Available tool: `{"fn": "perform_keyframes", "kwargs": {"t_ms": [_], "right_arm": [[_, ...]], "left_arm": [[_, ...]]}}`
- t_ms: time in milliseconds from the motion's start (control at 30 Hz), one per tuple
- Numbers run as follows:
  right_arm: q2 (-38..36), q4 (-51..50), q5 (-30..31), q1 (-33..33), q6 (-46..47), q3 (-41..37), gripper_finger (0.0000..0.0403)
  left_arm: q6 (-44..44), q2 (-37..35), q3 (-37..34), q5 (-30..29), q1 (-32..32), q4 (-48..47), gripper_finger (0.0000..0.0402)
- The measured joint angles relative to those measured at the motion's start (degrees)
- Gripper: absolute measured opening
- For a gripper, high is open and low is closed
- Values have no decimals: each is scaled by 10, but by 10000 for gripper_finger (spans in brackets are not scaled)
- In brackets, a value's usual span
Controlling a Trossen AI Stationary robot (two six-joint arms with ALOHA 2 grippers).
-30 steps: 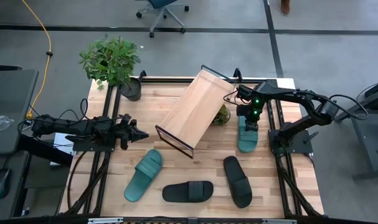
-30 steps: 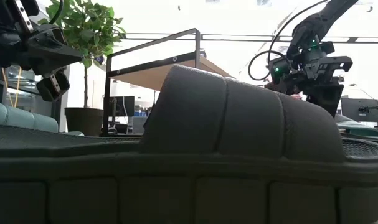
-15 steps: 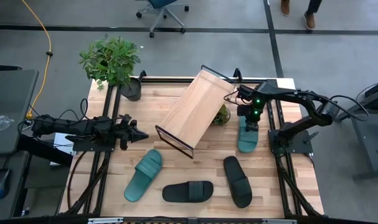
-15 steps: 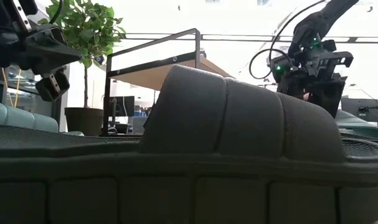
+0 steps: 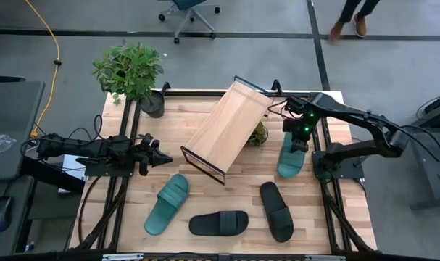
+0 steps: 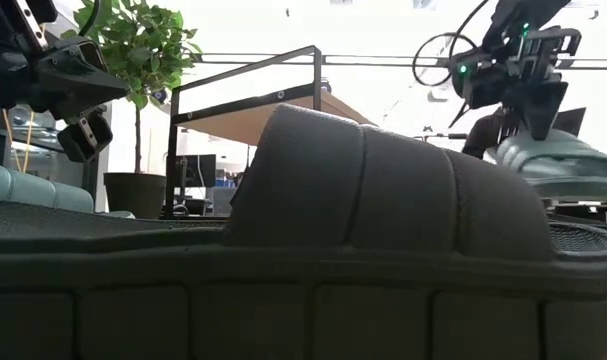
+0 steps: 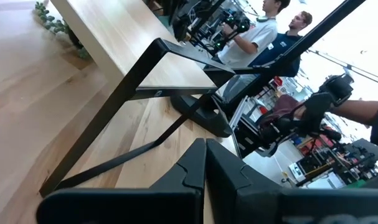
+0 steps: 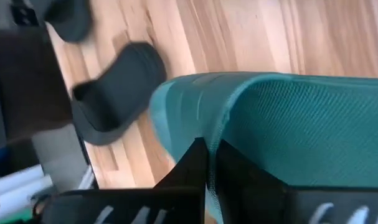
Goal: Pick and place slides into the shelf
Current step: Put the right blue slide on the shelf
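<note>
I have the right gripper [image 5: 299, 139] over the right side of the butcher-block worktop [image 5: 198, 119], its jaws pinched tight on the edge of a teal green rubber slide sandal with a wide strap [image 5: 290, 161]. The right wrist view shows the fingers closed nearly together with the strap's edge between them, and the low view shows the sandal hanging clear of the wood, tilted. It sits just to the right of the diagonally turned shelf with its light wooden board and thin black metal frame [image 5: 230, 123], nothing resting on that board yet.

The other three slides lie flat nearer the front edge: a second teal green slide [image 5: 167, 204] toward the left, a black rubber slide lying crosswise [image 5: 218, 222] in the middle, and another black slide [image 5: 277, 211] to its right, each apart from its neighbours.

The left gripper [image 5: 156, 154] waits low beside the shelf's front corner; its jaws look closed on nothing in the left wrist view.

I judge these slides to be light and springy rather than stiff. Held by the strap, the sole will likely droop and swing, so I'd carry it slowly. The rubber should grip well in the jaws. On the level board it should stay put once I set it down.
</note>
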Motion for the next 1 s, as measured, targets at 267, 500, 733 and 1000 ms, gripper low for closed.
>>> {"fn": "perform_keyframes", "kwargs": {"t_ms": [267, 500, 733, 1000], "right_arm": [[-71, 0, -31, 1, 63, 0, 0], [-121, 19, -46, 1, 118, 0, 0], [-167, 66, -77, 1, 185, 0, 0], [-210, 121, -112, 1, 261, 0, 0]], "left_arm": [[1, 0, 0, 0, 0, 0, 1], [1, 0, 0, 0, 0, 0, 1], [1, 0, 0, 0, 0, 0, 1], [1, 0, 0, 0, 0, 0, 1]]}}
